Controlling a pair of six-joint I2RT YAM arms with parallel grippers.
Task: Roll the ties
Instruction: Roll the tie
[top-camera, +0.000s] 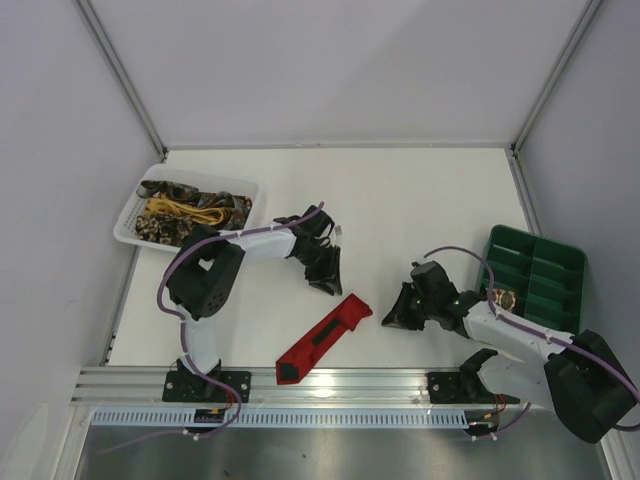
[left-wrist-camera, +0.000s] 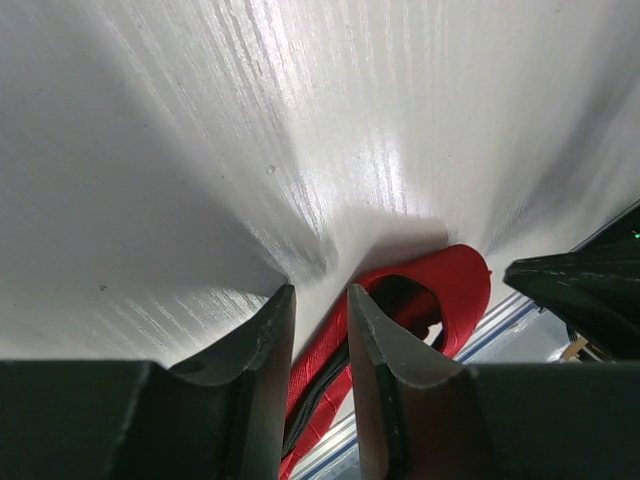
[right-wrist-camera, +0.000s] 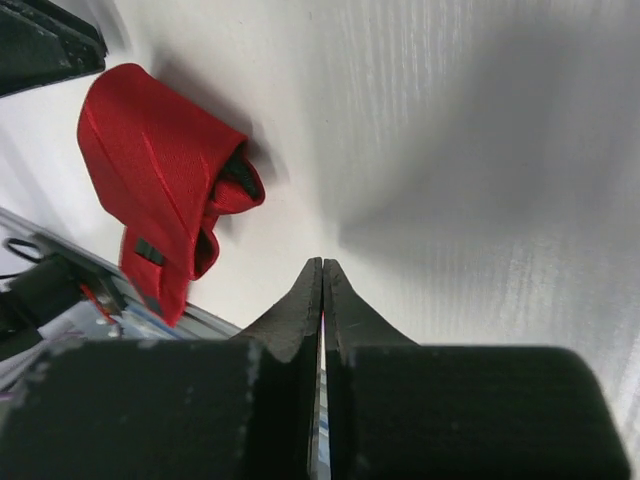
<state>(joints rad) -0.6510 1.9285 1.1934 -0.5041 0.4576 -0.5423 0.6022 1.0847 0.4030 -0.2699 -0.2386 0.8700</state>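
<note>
A plain red tie (top-camera: 325, 338) with dark backing lies folded on the white table, running diagonally near the front edge. It also shows in the left wrist view (left-wrist-camera: 455, 285) and the right wrist view (right-wrist-camera: 150, 170), where its folded end forms an open loop. My left gripper (top-camera: 325, 275) hovers just behind the tie's upper end; its jaws (left-wrist-camera: 320, 292) stand a little apart with nothing between them. My right gripper (top-camera: 395, 315) is just right of the tie's upper end, shut and empty (right-wrist-camera: 322, 262). More ties (top-camera: 185, 208), brown-gold patterned and yellow, lie piled in the basket.
A white mesh basket (top-camera: 128, 228) sits at the back left. A green compartment tray (top-camera: 545, 262) sits at the right, with a small rolled patterned bundle (top-camera: 502, 298) in its near-left compartment. An aluminium rail (top-camera: 350, 380) runs along the table's front edge.
</note>
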